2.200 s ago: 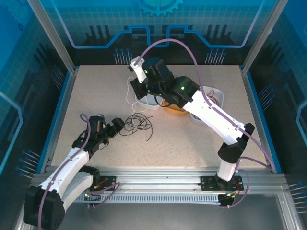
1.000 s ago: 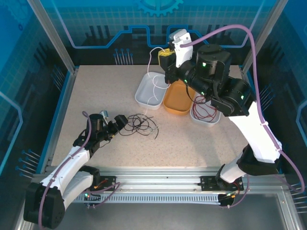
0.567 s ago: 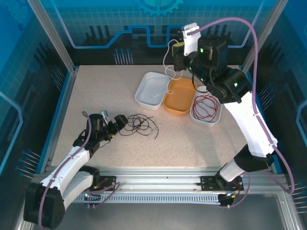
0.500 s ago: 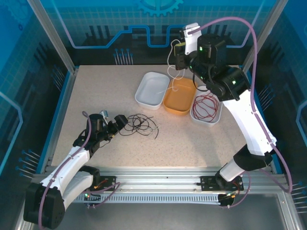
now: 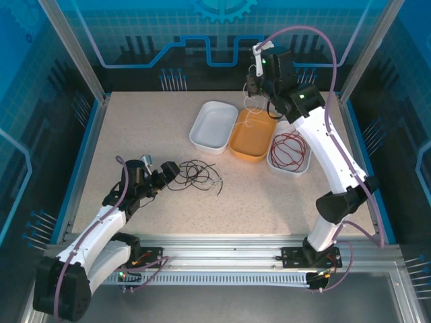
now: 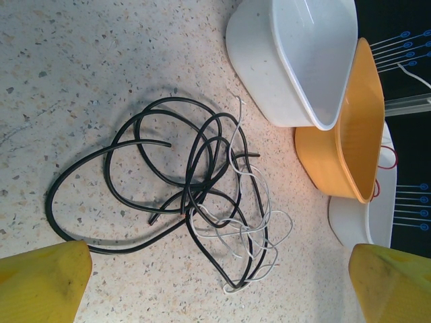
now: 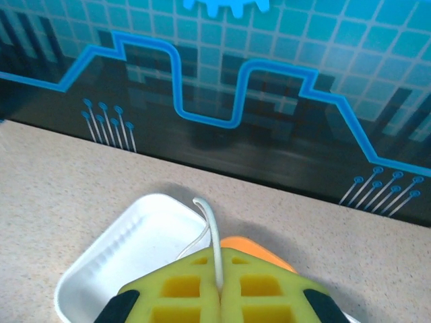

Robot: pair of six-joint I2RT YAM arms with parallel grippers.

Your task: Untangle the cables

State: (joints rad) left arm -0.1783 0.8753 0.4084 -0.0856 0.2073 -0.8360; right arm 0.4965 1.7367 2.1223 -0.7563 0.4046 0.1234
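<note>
We see the right jaws closed on a white cable (image 7: 214, 232) dangling above the orange container (image 5: 250, 142). The left jaws stand open beside the black-and-white cable tangle (image 6: 202, 195) on the tabletop (image 5: 135, 134).

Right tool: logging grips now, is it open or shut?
Shut: the right tool has its yellow pads together, pinching the white cable.

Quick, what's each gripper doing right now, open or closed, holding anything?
Left gripper: open, holding nothing.
Right gripper: shut on a thin white cable.
</note>
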